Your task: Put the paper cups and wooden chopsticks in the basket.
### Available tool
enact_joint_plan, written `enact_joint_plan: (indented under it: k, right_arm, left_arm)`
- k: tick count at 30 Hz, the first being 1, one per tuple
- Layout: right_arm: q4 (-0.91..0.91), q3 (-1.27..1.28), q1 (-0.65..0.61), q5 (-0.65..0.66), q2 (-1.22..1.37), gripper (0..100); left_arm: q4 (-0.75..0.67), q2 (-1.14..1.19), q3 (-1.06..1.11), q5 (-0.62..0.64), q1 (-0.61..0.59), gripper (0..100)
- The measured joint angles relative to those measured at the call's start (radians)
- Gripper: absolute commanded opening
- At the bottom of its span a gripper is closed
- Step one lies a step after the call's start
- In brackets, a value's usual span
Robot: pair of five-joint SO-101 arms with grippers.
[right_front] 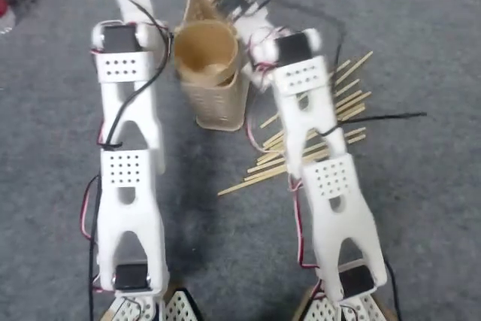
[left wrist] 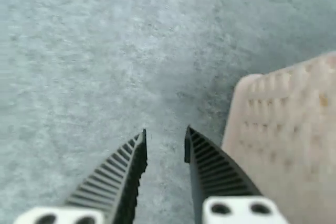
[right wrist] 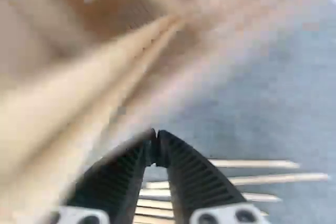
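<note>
A tan perforated basket stands at the back middle of the grey mat, with brown paper cups stacked in its mouth. Several wooden chopsticks lie scattered on the mat under the right arm. My left gripper hangs open over bare mat, nothing between its fingers, with the basket wall beside it. My right gripper is shut, tips touching, by the basket's upper right side. Blurred chopsticks slant close past it; others lie on the mat below.
Both white arms stretch from the near edge toward the basket. A black cable trails across the mat right of the chopsticks. A red object sits at the far left corner. Open mat lies left of the left arm and at the right.
</note>
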Motion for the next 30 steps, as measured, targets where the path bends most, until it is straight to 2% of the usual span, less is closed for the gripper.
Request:
enact_joint_plan:
  k: [2,9,12,15,18,21,25,30]
  right_arm:
    - [0.0,0.0,0.041,-0.031,-0.087,17.7]
    - [0.0,-0.002,0.078,-0.095,-0.374,19.0]
    - [0.0,-0.002,0.054,-0.186,-0.473,24.9]
    - [0.0,0.005,-0.028,-0.249,-0.54,28.5]
    - [0.0,0.071,-0.126,-0.302,-0.554,28.5]
    - [-0.031,0.166,-0.169,-0.382,-0.552,28.7]
    - [-0.106,0.255,-0.164,-0.52,-0.552,28.7]
    - [-0.226,0.359,-0.123,-0.644,-0.552,28.8]
  left_arm:
    - [-0.012,0.0,0.0,0.0,-0.035,18]
    - [-0.021,0.0,0.0,0.0,-0.146,20]
    - [-0.003,0.0,0.0,0.002,-0.198,20]
    - [0.002,0.012,-0.002,0.003,-0.258,20]
    - [0.002,0.078,-0.002,0.061,-0.316,20]
    - [0.002,0.169,-0.002,0.11,-0.334,20]
    - [0.002,0.253,-0.009,0.167,-0.339,20]
    - [0.002,0.252,-0.012,0.178,-0.348,20]
